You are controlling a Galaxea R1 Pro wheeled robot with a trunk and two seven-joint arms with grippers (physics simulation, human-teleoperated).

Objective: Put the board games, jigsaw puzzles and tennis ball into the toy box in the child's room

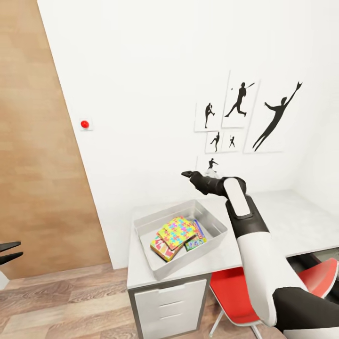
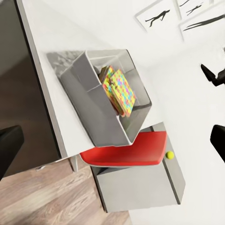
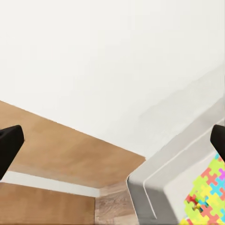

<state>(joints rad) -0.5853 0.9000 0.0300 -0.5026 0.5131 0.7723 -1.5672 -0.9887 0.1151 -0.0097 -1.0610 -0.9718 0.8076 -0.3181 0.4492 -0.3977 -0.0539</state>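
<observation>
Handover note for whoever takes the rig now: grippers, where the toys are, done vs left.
Right gripper: open, empty, raised above the table behind the toy box.
Left gripper: open, empty, low at the left, away from the table.
Toy box sits on the table's left end, above the drawers. Inside: a jigsaw puzzle on top of other flat boxes; I can't count them exactly.
Tennis ball: not boxed; the left wrist view shows it outside the box, past the red chair.
Left: box the ball, then check the count against six toys.
</observation>
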